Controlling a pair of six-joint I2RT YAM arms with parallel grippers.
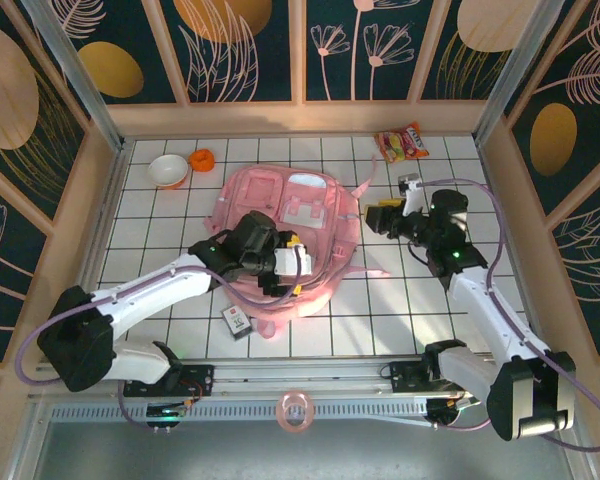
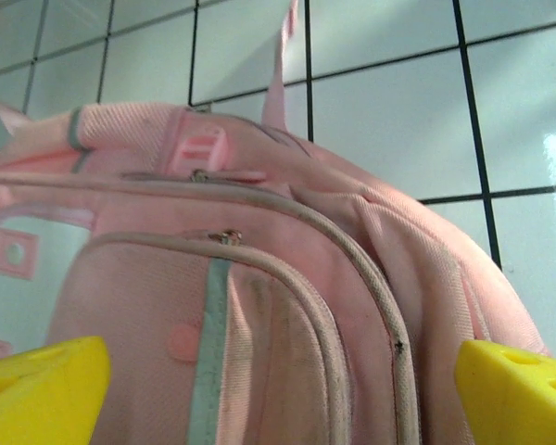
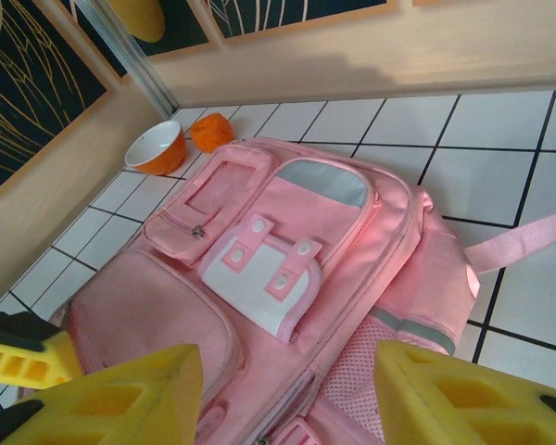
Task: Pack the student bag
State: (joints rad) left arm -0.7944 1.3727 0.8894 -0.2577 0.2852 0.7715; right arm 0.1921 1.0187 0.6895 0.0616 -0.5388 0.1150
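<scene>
Surroundings: bowl [image 1: 168,171] far left, snack packet [image 1: 402,143] far right, small box [image 1: 238,321] near.
Container: student bag [image 1: 290,215] mid-table, contents hidden from you.
Grippers: your left gripper [image 1: 298,262] over it, right gripper [image 1: 375,217] beside it, both released.

The student bag [image 1: 302,203] is lying flat on the white tiled table [image 1: 450,300], front face turned up, sitting about mid-table. Soft pale-pink fabric is sagging and creasing along its piped seams. A white flap patch [image 3: 259,278] with pink tabs is lying on the front, a small zipped pocket beside it, and a pink strap [image 3: 528,239] is trailing out across the tiles
</scene>
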